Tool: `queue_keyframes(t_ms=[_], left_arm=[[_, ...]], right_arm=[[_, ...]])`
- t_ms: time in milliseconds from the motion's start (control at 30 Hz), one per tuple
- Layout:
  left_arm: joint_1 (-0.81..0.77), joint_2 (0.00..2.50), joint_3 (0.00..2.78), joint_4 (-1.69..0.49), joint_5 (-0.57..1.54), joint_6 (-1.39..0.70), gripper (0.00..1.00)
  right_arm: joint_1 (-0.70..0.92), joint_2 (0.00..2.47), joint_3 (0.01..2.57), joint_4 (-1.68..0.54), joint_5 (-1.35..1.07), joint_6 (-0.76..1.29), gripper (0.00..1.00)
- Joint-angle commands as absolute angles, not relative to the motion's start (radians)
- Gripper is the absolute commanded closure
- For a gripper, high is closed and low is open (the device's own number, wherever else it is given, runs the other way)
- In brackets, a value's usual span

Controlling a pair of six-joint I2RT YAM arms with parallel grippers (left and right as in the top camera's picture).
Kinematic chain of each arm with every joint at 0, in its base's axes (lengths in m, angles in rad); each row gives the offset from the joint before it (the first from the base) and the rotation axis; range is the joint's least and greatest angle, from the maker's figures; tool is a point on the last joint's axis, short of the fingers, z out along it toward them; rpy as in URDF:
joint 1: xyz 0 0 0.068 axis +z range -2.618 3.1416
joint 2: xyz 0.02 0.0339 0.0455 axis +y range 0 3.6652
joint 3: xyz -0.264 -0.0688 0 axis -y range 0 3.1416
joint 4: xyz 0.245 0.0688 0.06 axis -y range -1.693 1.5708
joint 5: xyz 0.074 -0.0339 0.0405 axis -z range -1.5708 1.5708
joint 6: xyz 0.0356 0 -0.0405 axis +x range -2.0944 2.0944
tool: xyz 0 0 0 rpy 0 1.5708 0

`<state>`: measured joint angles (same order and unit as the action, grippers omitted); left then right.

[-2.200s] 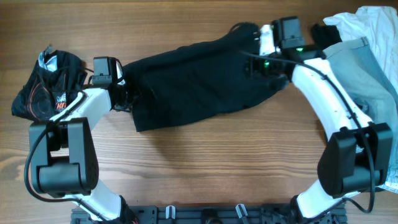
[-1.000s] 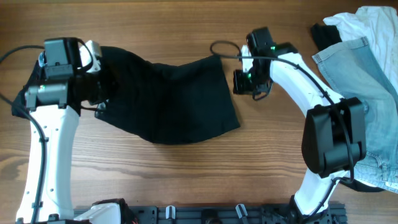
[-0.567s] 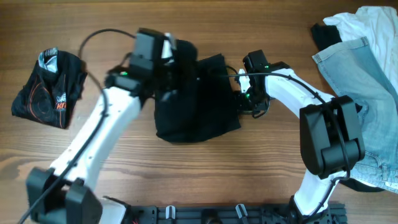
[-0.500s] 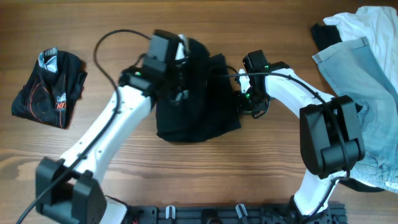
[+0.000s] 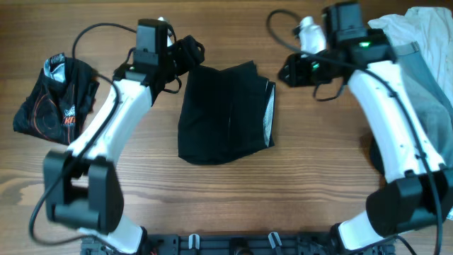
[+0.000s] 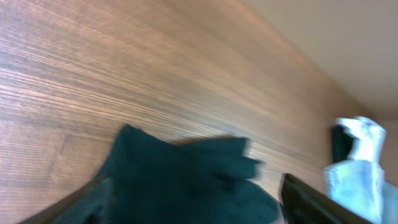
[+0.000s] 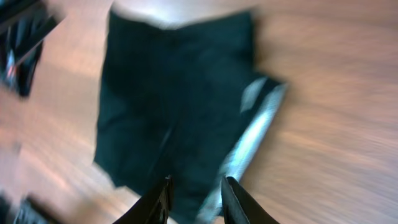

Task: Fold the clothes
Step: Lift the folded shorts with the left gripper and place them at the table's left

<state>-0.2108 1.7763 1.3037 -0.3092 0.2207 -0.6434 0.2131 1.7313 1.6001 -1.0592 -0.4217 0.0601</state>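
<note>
The black top [image 5: 223,113] lies folded into a rough square at the table's middle, with a strip of pale lining [image 5: 267,113] along its right edge. My left gripper [image 5: 186,52] hovers at its top left corner, open, with nothing between the fingers. In the left wrist view the two fingers [image 6: 84,204] stand wide apart over the black top [image 6: 186,180]. My right gripper [image 5: 289,71] is raised beside the top right corner. In the right wrist view it [image 7: 198,199] is open and empty above the black top [image 7: 174,106].
A black red-printed piece [image 5: 56,99] lies bunched at the far left, also seen in the right wrist view [image 7: 22,37]. Light-blue jeans [image 5: 425,78] and a white top [image 5: 417,25] are heaped at the right edge. Bare wooden table [image 5: 226,198] lies in front.
My left gripper carried the top's left end over to the right, let go and drew back to the upper left. My right gripper lifted up and away to the right.
</note>
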Motion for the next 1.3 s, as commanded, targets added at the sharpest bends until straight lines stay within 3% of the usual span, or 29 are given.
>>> queue_keyframes(t_ms=[0,200,300,400,467,500,533,667,800,967,1133,1167,1200,1233,1267], left_arm=[[-0.203,1.925,1.315,-0.245,0.207,-0.608,0.04],[-0.208,2.076,1.315,-0.133,0.226,-0.606,0.01],[-0.212,2.108,1.315,-0.128,0.324,-0.605,0.12],[-0.217,2.109,1.315,-0.165,0.375,-0.543,0.29],[-0.218,2.109,1.315,-0.229,0.374,-0.463,0.51],[-0.218,2.109,1.315,-0.25,0.374,-0.439,0.68],[-0.218,2.109,1.315,-0.267,0.374,-0.416,0.96],[-0.171,2.049,1.32,-0.282,0.403,-0.399,0.96],[-0.024,1.934,1.365,-0.283,0.399,-0.4,0.96],[0.307,1.802,1.373,-0.26,0.396,-0.4,0.96],[0.661,1.766,1.373,-0.195,0.4,-0.46,0.96],[0.696,1.767,1.373,-0.199,0.4,-0.46,0.93],[0.734,1.768,1.373,-0.207,0.4,-0.459,0.8],[0.768,1.767,1.373,-0.21,0.4,-0.459,0.58],[0.802,1.767,1.373,-0.209,0.4,-0.46,0.46]], right_arm=[[0.297,1.798,1.502,-1.048,-0.495,0.046,0.69],[0.4,1.897,1.294,-0.892,-0.518,0.082,0.69],[0.411,1.996,1.245,-0.846,-0.346,0.21,0.69],[0.394,2.04,1.245,-0.821,-0.222,0.301,0.69],[0.377,2.035,1.252,-0.772,-0.208,0.307,0.69],[0.371,2.034,1.261,-0.768,-0.202,0.307,0.69],[0.362,2.034,1.279,-0.767,-0.199,0.3,0.69],[0.331,1.986,1.411,-0.853,-0.198,0.287,0.68],[0.273,1.849,1.566,-0.928,-0.199,0.275,0.67],[0.237,1.691,1.6,-0.957,-0.199,0.235,0.65],[0.232,1.683,1.595,-0.995,-0.2,0.236,0.65],[0.232,1.683,1.595,-0.995,-0.2,0.236,0.65],[0.232,1.683,1.595,-0.995,-0.2,0.236,0.65],[0.232,1.683,1.595,-0.996,-0.2,0.236,0.65],[0.232,1.683,1.595,-0.998,-0.204,0.236,0.65]])
